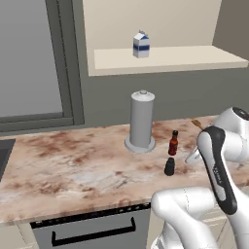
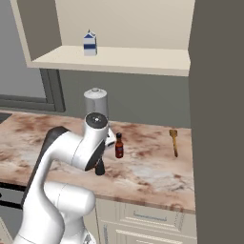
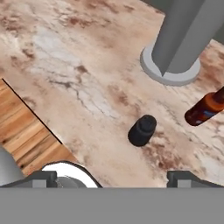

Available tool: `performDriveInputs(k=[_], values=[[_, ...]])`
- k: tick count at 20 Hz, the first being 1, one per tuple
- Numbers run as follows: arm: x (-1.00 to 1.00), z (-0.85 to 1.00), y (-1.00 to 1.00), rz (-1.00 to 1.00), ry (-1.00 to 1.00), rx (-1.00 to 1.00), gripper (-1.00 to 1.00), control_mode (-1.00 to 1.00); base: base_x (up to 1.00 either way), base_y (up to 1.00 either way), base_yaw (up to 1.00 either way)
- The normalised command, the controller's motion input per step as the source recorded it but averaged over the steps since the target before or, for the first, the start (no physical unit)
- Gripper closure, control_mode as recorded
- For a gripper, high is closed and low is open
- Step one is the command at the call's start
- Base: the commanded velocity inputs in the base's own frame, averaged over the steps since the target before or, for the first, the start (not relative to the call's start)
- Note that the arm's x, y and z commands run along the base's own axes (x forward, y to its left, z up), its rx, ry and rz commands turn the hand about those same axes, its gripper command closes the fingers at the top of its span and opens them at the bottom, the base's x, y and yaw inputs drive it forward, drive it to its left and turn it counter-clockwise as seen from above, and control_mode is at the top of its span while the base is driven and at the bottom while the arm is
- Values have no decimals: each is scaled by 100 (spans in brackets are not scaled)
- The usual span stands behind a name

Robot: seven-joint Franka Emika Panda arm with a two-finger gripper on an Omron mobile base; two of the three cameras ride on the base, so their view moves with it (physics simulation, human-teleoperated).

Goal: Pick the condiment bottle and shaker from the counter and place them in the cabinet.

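In the left base view the condiment bottle stands upright on the marbled counter, toward its right part, midway between the back wall and the front edge. The shaker stands just in front of it, nearer the front edge, apart from the bottle. A tall grey cylinder on a round foot stands just left of and behind the bottle. Above, the cabinet holds a milk carton on its shelf board.

In the right base view the bottle stands beside the arm's wrist, the shaker half hidden behind it. A wooden utensil lies near the counter's right end.

In the hand view the claw hangs above the shaker, its tips set wide apart and holding nothing; the bottle lies toward the right edge.
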Motion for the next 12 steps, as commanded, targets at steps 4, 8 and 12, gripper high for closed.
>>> performDriveInputs(k=[4, 8, 12], values=[[11, -9, -24, 28, 0, 0, -100, -100, 0, 0, 0], [13, -9, -11, 25, 0, 0, -100, -100, 0, 0, 0], [10, -15, -5, 24, -1, 0, -100, -100, 0, 0, 0]])
